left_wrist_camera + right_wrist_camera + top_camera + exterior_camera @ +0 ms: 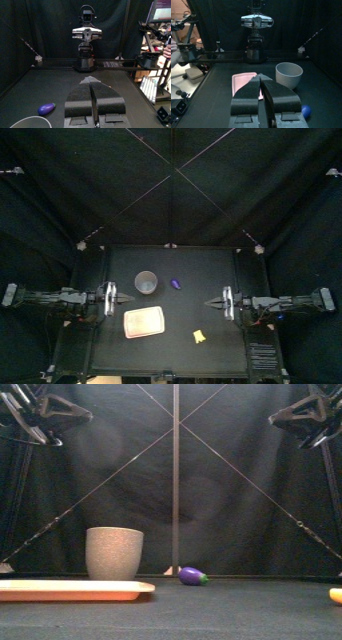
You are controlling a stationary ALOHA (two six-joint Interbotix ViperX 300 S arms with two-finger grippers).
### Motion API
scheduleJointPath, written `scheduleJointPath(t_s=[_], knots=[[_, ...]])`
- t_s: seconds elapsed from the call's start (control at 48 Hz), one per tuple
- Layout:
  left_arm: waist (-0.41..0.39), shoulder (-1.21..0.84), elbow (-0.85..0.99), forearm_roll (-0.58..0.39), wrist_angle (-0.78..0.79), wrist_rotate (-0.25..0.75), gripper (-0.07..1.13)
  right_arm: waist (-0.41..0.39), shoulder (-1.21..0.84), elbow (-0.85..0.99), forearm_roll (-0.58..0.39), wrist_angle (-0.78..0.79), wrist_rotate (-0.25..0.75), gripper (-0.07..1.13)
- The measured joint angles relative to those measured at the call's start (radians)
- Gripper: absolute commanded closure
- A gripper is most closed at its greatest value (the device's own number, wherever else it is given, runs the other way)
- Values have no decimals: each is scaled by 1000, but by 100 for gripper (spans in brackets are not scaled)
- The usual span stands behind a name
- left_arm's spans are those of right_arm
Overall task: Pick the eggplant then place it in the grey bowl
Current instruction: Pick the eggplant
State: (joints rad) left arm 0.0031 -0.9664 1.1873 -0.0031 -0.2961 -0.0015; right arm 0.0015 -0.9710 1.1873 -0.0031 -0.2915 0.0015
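The purple eggplant (175, 283) (194, 575) lies at mid-table, just right of the tall grey speckled cup (146, 280) (115, 552). In the left wrist view the eggplant (46, 108) shows beside the cup's rim (30, 122); in the right wrist view the eggplant (306, 111) lies nearer than the cup (288, 74). My left gripper (111, 300) (93, 80) hovers shut at the table's left side, holding nothing. Opposite it, my right gripper (227, 302) (262, 77) is shut and empty too. Both hang high above the table, left gripper (20, 419) and right gripper (314, 414).
A flat pink tray (144, 321) (74, 590) (243, 82) lies in front of the cup. A small yellow toy (199, 336) (337, 595) sits near the front right of centre.
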Motion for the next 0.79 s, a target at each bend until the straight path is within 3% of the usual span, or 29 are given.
scheduleJointPath(t_s=[0.125, 0.271, 0.417, 0.521, 0.646, 0.792], knots=[[-2, 2, 2, 0, 2, 0, 109, -6, 14, -2, 32, 0, 18, 103], [0, 2, 2, 0, 3, 2, 108, -44, 80, -48, 147, 11, 66, 100], [-2, 0, 2, 2, 3, 0, 108, -98, 215, -115, 259, 69, 98, 99], [-2, 2, 2, 0, 2, 0, 108, -132, 347, -183, 281, 117, 101, 95], [0, 2, 2, 0, 3, 2, 108, -167, 499, -249, 281, 163, 101, 78], [-2, -2, 6, 2, 3, 2, 108, -209, 684, -336, 264, 204, 101, 41]])
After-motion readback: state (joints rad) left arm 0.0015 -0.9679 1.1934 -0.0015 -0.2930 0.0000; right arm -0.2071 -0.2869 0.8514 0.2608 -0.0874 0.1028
